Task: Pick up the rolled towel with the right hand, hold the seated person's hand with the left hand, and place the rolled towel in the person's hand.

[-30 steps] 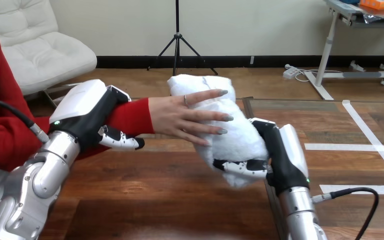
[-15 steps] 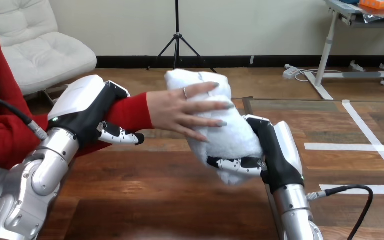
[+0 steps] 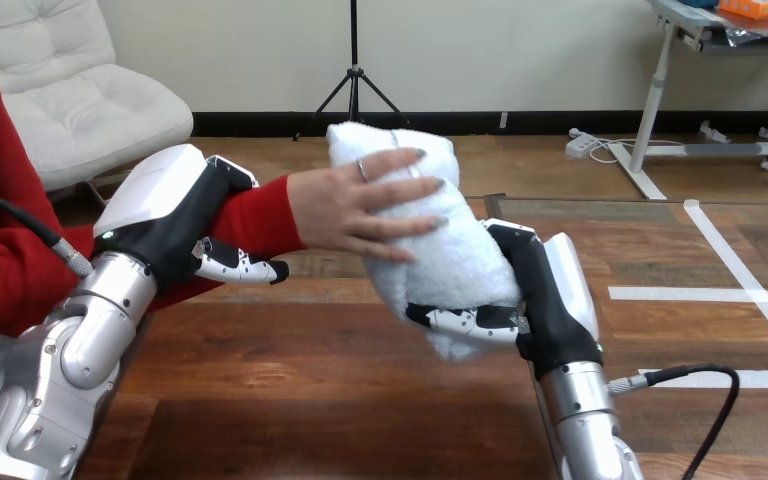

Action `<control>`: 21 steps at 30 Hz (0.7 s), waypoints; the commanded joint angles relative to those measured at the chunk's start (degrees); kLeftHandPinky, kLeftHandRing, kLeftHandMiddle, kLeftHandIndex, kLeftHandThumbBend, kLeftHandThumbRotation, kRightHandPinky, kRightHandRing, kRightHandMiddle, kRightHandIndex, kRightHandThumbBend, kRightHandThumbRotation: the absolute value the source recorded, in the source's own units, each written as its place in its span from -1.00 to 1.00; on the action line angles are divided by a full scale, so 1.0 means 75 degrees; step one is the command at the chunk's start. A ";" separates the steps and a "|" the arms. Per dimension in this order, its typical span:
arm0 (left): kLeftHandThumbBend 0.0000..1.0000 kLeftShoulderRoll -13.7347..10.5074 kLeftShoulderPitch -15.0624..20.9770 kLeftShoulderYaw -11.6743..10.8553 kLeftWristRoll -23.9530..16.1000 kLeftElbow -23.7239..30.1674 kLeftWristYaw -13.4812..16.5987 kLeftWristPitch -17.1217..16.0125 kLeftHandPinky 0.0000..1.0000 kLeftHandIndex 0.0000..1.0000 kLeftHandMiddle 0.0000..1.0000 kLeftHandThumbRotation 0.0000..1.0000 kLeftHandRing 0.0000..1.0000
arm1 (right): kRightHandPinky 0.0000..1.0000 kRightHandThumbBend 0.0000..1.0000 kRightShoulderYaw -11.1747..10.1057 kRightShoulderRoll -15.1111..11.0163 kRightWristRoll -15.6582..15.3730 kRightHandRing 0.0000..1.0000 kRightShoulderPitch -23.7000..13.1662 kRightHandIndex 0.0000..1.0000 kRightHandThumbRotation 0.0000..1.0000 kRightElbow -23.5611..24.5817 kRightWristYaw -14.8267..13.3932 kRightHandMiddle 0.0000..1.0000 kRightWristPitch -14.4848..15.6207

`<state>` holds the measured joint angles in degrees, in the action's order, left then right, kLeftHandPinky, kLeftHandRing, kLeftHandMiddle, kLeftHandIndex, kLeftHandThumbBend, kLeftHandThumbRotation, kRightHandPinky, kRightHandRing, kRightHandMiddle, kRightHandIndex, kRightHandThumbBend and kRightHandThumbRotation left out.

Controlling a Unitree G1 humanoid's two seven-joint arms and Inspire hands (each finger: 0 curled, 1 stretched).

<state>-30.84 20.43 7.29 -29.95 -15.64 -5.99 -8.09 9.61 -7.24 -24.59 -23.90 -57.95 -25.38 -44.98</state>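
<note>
Towel has shifted left, person's hand now curling onto it

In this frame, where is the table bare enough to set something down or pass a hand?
Bare: the near table between the two arms, on the robot's side of the towel. Crowded: mid-table, where the left hand grips the person's forearm, the person's hand lies on the towel and the right hand holds it.
</note>
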 commanded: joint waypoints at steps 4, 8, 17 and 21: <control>0.43 0.0033 0.0776 -0.0197 0.0106 0.0465 0.0227 -0.0156 -0.59 -0.32 -0.32 -1.00 -0.48 | -0.45 0.43 0.0171 0.0257 -0.0001 -0.32 -0.0270 -0.11 -1.00 0.0768 0.0112 -0.18 -0.0238; 0.44 0.0035 0.0767 -0.0201 0.0109 0.0480 0.0213 -0.0146 -0.59 -0.32 -0.32 -1.00 -0.48 | -0.44 0.42 0.0161 0.0256 0.0030 -0.32 -0.0230 -0.11 -1.00 0.0874 0.0160 -0.18 -0.0227; 0.43 0.0028 0.0717 -0.0213 0.0096 0.0552 0.0191 -0.0094 -0.60 -0.32 -0.32 -1.00 -0.48 | -0.44 0.40 0.0122 0.0246 0.0137 -0.32 -0.0150 -0.11 -1.00 0.1043 0.0315 -0.19 -0.0184; 0.43 0.0036 0.0702 -0.0223 0.0114 0.0544 0.0213 -0.0125 -0.59 -0.32 -0.32 -1.00 -0.48 | -0.45 0.39 0.0114 0.0234 0.0156 -0.33 -0.0115 -0.11 -1.00 0.1114 0.0358 -0.19 -0.0162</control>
<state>-30.83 20.47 7.10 -29.90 -15.52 -5.98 -8.09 9.85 -6.69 -23.66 -22.32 -54.29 -23.49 -44.97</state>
